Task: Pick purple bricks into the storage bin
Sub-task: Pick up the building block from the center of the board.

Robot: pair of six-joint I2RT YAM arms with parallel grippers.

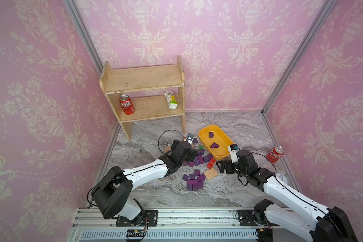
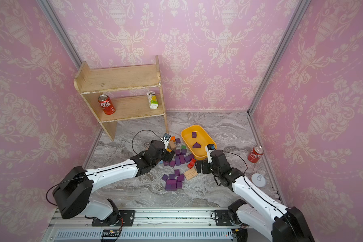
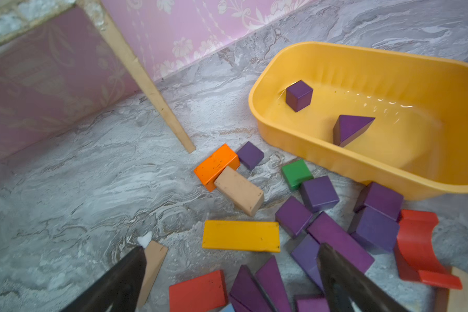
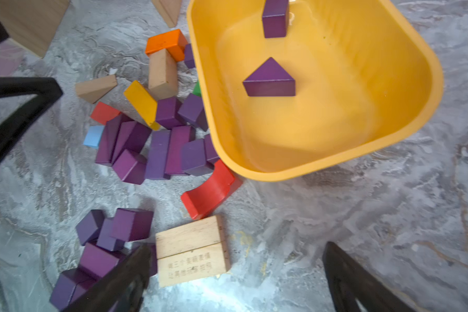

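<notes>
The left gripper (image 3: 233,248), jaws spread and empty, hangs over the small dark purple wooden bricks (image 1: 199,159) heaped on the grey marbled tabletop (image 1: 239,188). They look light, rigid and smooth, best pinched across two flat parallel faces. Two already lie in the shallow yellow-orange plastic storage bin (image 1: 220,138) just beside the heap, and the right gripper (image 4: 237,246) nearby is spread, empty.

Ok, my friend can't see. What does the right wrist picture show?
A yellow bin holds a purple wedge and a purple block. Many more purple bricks lie beside it on the grey table among other colours. The right gripper is open and empty.
</notes>
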